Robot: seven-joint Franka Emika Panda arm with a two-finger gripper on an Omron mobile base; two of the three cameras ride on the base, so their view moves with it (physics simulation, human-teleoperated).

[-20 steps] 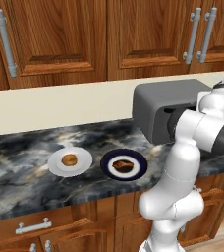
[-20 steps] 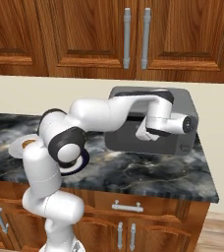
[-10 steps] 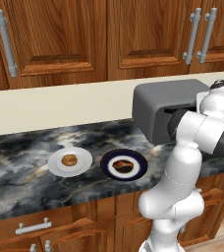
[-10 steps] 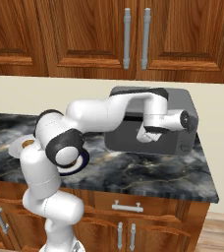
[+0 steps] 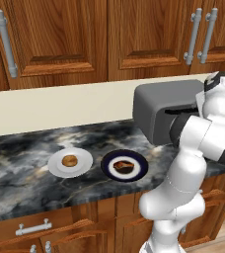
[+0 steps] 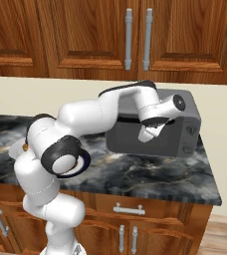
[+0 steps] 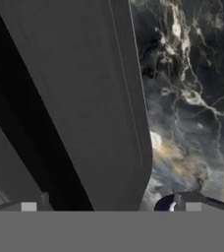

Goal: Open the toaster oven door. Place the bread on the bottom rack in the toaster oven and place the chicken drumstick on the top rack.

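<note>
The toaster oven (image 6: 158, 127) is a boxy mid-grey appliance with rounded corners, standing at the back of the marble counter (image 5: 20, 163) near its right end. Its dark grey door (image 7: 89, 98) appears shut. No writing is legible on it. The gripper (image 6: 146, 133) hangs right before the door's upper part, jaws spread wide, holding nothing. Toward the counter's front edge, the bread (image 5: 69, 160) sits on a white plate (image 5: 82, 165), just beside the chicken drumstick (image 5: 123, 165) on a dark plate (image 5: 139, 170).

Even, bright rendered light (soft shadows), slightly coarse detail
</note>
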